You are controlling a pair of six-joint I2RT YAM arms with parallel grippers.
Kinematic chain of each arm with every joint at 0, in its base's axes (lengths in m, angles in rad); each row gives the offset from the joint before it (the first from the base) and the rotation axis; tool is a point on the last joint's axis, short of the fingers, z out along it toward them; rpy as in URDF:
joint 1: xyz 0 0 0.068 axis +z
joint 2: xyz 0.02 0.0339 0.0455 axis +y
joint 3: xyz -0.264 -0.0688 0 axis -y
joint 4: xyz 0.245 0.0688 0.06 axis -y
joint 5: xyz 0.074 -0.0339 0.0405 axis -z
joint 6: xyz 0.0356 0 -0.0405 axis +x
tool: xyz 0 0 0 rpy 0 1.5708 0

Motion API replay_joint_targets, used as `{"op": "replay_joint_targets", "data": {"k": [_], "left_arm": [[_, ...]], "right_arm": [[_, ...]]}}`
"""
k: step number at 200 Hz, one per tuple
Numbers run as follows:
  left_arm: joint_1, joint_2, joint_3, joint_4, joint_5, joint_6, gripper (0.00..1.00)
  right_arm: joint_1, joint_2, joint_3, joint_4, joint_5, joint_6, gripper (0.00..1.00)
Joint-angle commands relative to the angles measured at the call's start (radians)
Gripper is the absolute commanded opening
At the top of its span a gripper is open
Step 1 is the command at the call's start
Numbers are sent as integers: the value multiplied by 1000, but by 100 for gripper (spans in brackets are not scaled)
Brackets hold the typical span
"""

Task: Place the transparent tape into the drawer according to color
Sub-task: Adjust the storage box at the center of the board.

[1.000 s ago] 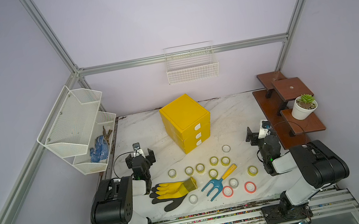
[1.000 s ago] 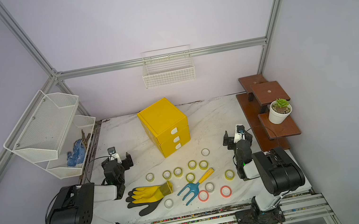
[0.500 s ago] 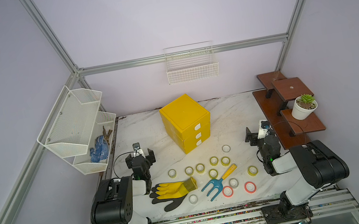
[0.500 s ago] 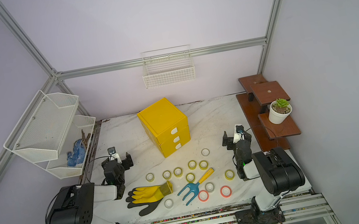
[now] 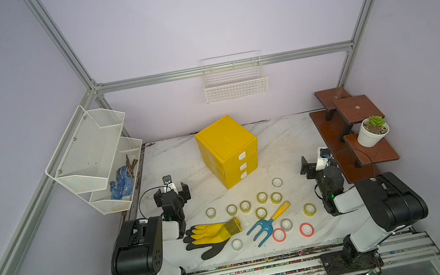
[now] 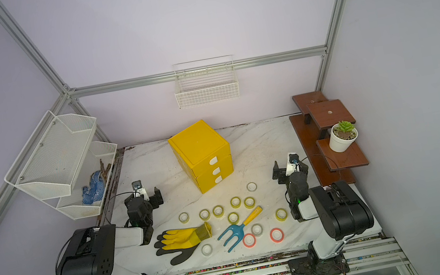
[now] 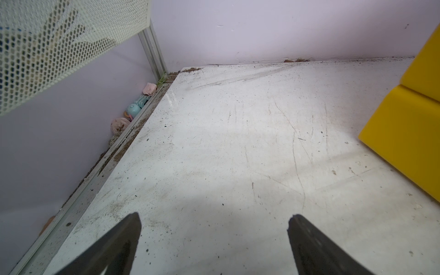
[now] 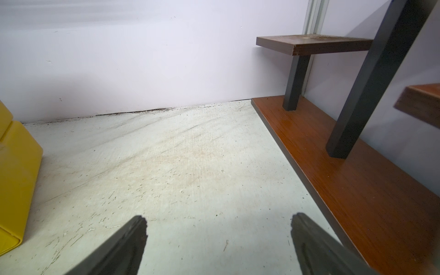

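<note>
Scuffed marble tabletop (image 5: 284, 145), lilac walls (image 5: 193, 26), aluminium frame (image 5: 156, 79), yellow drawer cabinet (image 5: 225, 140)

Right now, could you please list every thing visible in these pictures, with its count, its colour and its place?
yellow-green tape rolls: seven, yellow-green, flat on the table
clear tape rolls: three, whitish, among the others
red-orange tape rolls: two, red-orange, near the front edge
cabinet: one, yellow, mid-table; three shut drawers, white tabs
glove: one or a pair, yellow and black, front left
garden fork: one, blue with yellow handle, among the rolls
potted plant: one, green in white pot, on the shelf
shelf: one, brown, right side
wire basket: one, white, back wall
mesh rack: one, white, left wall, holding a blue cloth
left claw: one, black, open and empty, above bare table
right claw: one, black, open and empty, above bare table
</note>
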Motion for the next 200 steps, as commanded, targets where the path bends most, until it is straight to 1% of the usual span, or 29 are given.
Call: {"op": "replay_joint_targets", "data": {"k": [1,9,16,29,38,47,71,82,91,98,110,119,130,136,142,145,170,177,191,200], "left_arm": [[7,-27,4,61,-31,-13,100],[6,-65,14,0,-73,-36,100],[7,-103,43,-95,-118,-63,100],[7,-145,116,-272,-160,-88,100],[7,-151,152,-330,-156,-79,100],[7,-156,184,-383,-155,-78,100],[7,-160,260,-489,-193,-136,100],[7,-160,294,-515,-218,-199,100],[7,-160,334,-547,-222,-284,100],[7,-154,363,-573,-223,-332,100],[8,-146,406,-631,-214,-399,100],[7,-149,428,-677,-213,-464,100],[8,-156,456,-762,-249,-562,100],[7,-158,472,-822,-285,-636,100],[8,-160,490,-900,-316,-721,100],[11,-158,496,-927,-320,-743,100],[24,-159,505,-908,-189,-705,100],[27,-160,502,-893,-141,-712,100],[47,-160,500,-859,6,-739,100],[53,-160,516,-877,48,-766,100]], "right_arm": [[-6,-56,10,-22,25,26,99],[-6,-108,25,-87,58,36,99],[-7,-144,45,-157,76,43,99],[-7,-193,93,-299,56,36,99],[-6,-214,126,-384,41,39,99],[-5,-230,151,-456,52,55,99],[-1,-272,213,-619,165,158,99],[-2,-295,218,-642,165,175,99],[-1,-308,203,-608,166,197,99],[-1,-313,191,-579,187,242,99],[-3,-311,172,-542,234,353,99],[-3,-320,173,-597,281,477,99],[-10,-321,190,-699,340,623,99],[-21,-314,197,-724,325,655,99],[-35,-308,201,-728,282,658,99],[-37,-305,201,-728,266,658,99],[-45,-296,220,-781,218,690,99],[-44,-302,233,-811,200,684,99],[-44,-317,268,-878,155,644,99],[-44,-326,290,-913,111,615,99]]}}
